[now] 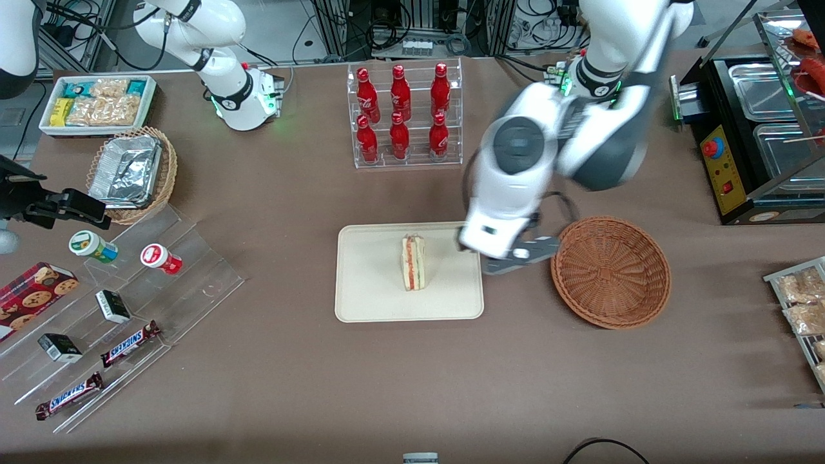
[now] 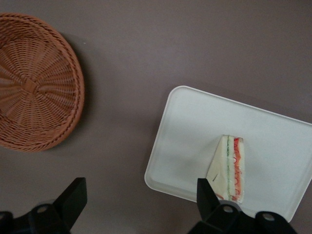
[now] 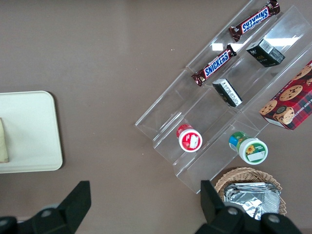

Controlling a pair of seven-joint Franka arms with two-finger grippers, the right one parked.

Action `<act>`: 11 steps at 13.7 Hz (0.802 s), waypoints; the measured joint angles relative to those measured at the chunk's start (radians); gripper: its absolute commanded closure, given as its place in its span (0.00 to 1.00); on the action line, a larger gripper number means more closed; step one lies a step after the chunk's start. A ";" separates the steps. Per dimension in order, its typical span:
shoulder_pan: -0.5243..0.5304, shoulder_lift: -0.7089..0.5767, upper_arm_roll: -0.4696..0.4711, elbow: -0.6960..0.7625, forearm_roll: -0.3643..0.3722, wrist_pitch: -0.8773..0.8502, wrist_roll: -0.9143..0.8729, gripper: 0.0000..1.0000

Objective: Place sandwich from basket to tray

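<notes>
The sandwich (image 1: 413, 262) stands on its edge near the middle of the cream tray (image 1: 367, 283), pink and green filling showing. The reddish-brown wicker basket (image 1: 610, 270) sits beside the tray toward the working arm's end and holds nothing. My left gripper (image 1: 499, 256) hangs above the table between the tray's edge and the basket. In the left wrist view the gripper (image 2: 140, 195) is open and empty, with the basket (image 2: 34, 83) to one side and the tray (image 2: 195, 126) with the sandwich (image 2: 229, 168) to the other. One black fingertip (image 2: 202, 190) overlaps the sandwich's corner in that view.
A clear rack of red bottles (image 1: 405, 116) stands farther from the camera than the tray. Toward the parked arm's end are an acrylic stepped stand of snacks (image 1: 116, 303), a tan basket with foil container (image 1: 132, 171) and a white snack bin (image 1: 97, 102). A black appliance (image 1: 754, 129) and a packet rack (image 1: 802, 309) stand near the working arm.
</notes>
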 measured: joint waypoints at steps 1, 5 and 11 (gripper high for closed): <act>0.035 -0.023 0.001 -0.001 -0.005 -0.036 0.047 0.01; 0.176 -0.118 0.002 -0.017 -0.021 -0.149 0.255 0.00; 0.346 -0.304 0.003 -0.192 -0.023 -0.164 0.531 0.00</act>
